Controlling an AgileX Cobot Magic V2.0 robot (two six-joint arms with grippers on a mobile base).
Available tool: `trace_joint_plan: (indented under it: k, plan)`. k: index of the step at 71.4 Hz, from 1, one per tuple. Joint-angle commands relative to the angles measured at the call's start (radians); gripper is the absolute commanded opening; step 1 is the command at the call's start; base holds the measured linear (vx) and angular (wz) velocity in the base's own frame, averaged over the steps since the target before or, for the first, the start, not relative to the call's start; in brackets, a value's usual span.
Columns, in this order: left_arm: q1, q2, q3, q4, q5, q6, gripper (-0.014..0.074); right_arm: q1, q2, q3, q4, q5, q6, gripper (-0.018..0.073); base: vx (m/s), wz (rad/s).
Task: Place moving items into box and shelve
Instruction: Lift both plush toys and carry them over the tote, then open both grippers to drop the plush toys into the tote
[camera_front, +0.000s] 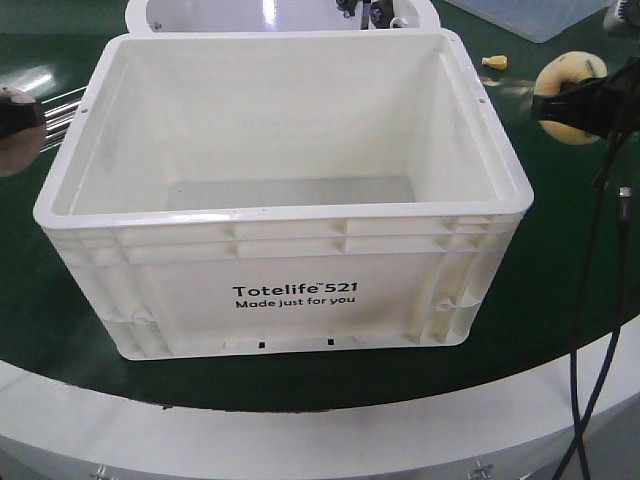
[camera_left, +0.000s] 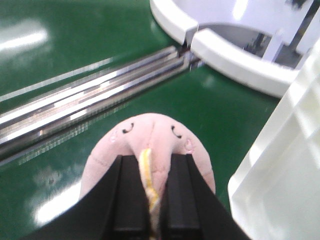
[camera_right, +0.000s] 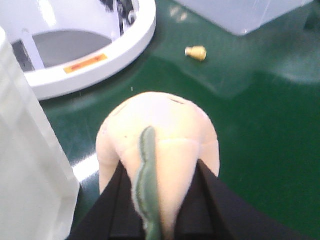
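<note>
The box (camera_front: 180, 290), a large white crate printed "Totelife 521 Made just for you", stood upright and open-topped in the middle of the green table (camera_front: 560, 260), its printed long side facing the camera. It sat between the two hands, touching neither.

The left hand (camera_left: 150, 162) hung just off the box's left end, near the upper rim. Its black fingers (camera_left: 131, 190) were pressed onto a pink plush toy (camera_left: 150, 132), pinching it on either side of a yellowish seam. In the left wrist view the box's white wall filled the right edge, close beside the toy but apart from it. Shiny metal rails (camera_left: 90, 102) ran across the table beyond the toy.

The right hand (camera_right: 162, 172) was off the box's right end, a little further out than the left one, at about rim height. It pinched a peach plush toy (camera_right: 160, 117) with a green strip down its middle. In the right wrist view the box's wall stood at the left edge, near the toy with a gap of green table between them.

Behind the box lay a white ring-shaped fixture (camera_right: 90, 65). A small yellow object (camera_right: 195, 52) lay on the table well to the right of it, and a pale translucent bin (camera_right: 240, 15) stood beyond. A black cable (camera_front: 600, 330) hung down at the right.
</note>
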Motion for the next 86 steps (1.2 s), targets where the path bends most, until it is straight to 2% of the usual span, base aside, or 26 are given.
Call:
trace_joint_plan:
  k: [1,13,27,33,45,46,54,62,70,78,86]
  plan:
    - [0.0,-0.071,-0.034,-0.003,-0.118,-0.011,-0.002,-0.006,-0.07,-0.028,-0.004,-0.102,-0.012,-0.0015,0.0,0.0]
    - [-0.007,-0.141,-0.034,-0.003,-0.176,-0.011,-0.002,-0.005,-0.128,-0.028,-0.004,-0.116,-0.05,-0.0015,0.0,0.0]
    - [-0.084,-0.181,-0.034,-0.002,-0.24,-0.009,-0.002,0.011,-0.185,-0.028,-0.004,-0.12,-0.056,-0.0015,0.0,0.0]
    - [-0.133,-0.181,-0.034,0.002,-0.251,-0.007,-0.002,0.059,-0.204,-0.028,-0.007,-0.126,-0.085,-0.0015,0.0,0.0]
    - [-0.254,-0.181,-0.034,0.009,-0.269,-0.007,-0.002,0.22,-0.214,-0.029,-0.007,-0.133,-0.112,-0.0015,0.0,0.0]
    - [-0.292,-0.181,-0.034,0.028,-0.274,-0.007,-0.002,0.277,-0.214,-0.029,-0.007,-0.139,-0.112,-0.0015,0.0,0.0]
    - [-0.382,-0.179,-0.033,0.087,-0.281,-0.007,-0.002,0.379,-0.212,-0.029,-0.007,-0.162,-0.112,-0.0013,0.0,0.0]
    - [-0.446,-0.171,-0.033,0.105,-0.29,-0.009,-0.002,0.475,-0.212,-0.028,-0.007,-0.184,-0.112,-0.0012,0.0,0.0]
    - [-0.487,-0.163,-0.033,0.102,-0.295,-0.011,-0.0018,0.523,-0.212,-0.028,-0.007,-0.205,-0.112,-0.0011,0.0,0.0]
    - [-0.502,-0.16,-0.033,0.102,-0.295,-0.011,-0.0008,0.531,-0.212,-0.028,-0.001,-0.208,-0.112,0.0003,0.0,0.0]
    - [-0.51,-0.16,-0.033,0.102,-0.295,-0.012,0.005,0.531,-0.212,-0.027,0.0,-0.206,-0.112,0.0085,0.0,0.0]
